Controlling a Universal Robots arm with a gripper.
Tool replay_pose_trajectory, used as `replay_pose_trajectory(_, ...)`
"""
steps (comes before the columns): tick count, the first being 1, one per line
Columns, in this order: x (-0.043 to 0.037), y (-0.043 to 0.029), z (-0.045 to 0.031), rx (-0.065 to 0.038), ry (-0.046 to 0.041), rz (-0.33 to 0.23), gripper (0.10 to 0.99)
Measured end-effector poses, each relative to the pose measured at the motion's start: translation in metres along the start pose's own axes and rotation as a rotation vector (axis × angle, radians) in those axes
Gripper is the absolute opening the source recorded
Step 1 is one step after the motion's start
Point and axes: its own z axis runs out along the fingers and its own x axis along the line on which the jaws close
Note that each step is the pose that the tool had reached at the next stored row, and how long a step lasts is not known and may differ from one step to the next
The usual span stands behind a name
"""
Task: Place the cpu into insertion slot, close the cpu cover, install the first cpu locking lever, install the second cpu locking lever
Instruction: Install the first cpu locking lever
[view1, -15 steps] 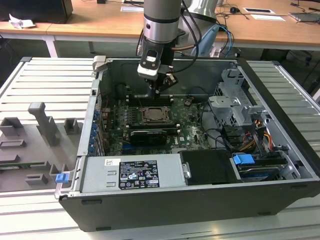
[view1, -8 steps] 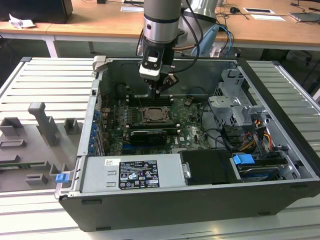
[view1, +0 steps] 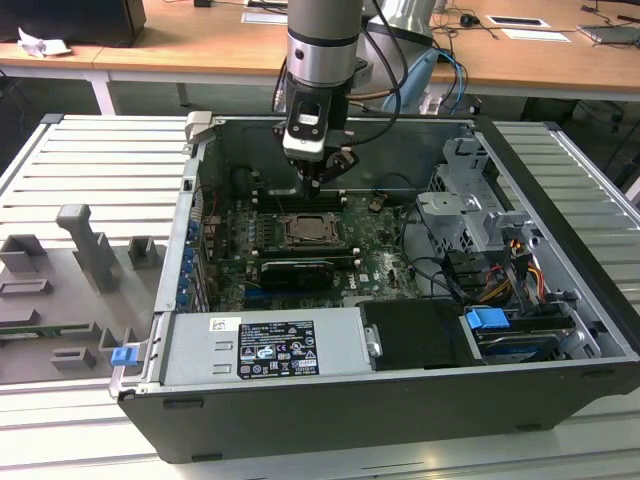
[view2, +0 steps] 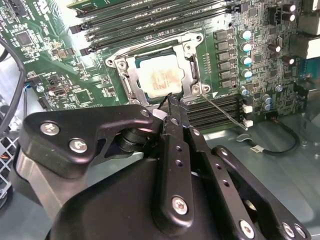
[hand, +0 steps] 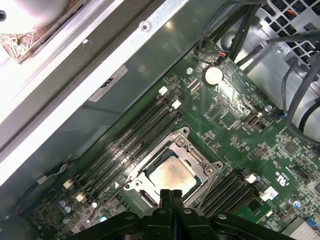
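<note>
The cpu lies flat in the insertion slot on the green board, its pale metal top showing through the cutout of the cpu cover, which lies down over it. A thin wire lever sticks out from the socket's corner across the memory slots. My gripper is shut with nothing seen between its fingers, and its tips hover just beside the socket's edge. In the first wrist view the gripper sits at the cpu's rim. In the exterior view the gripper hangs above the socket.
Long black memory slots flank the socket on both sides. The open case wall rises behind the arm. A power supply fills the case front, with a drive cage and cables at the exterior view's right. Grey fixtures stand outside the case.
</note>
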Motion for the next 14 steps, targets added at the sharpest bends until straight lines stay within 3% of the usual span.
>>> replay_pose_trajectory(14, -0.0002, -0.0002, 0.0000, 0.001, 0.0009, -0.092, 0.106)
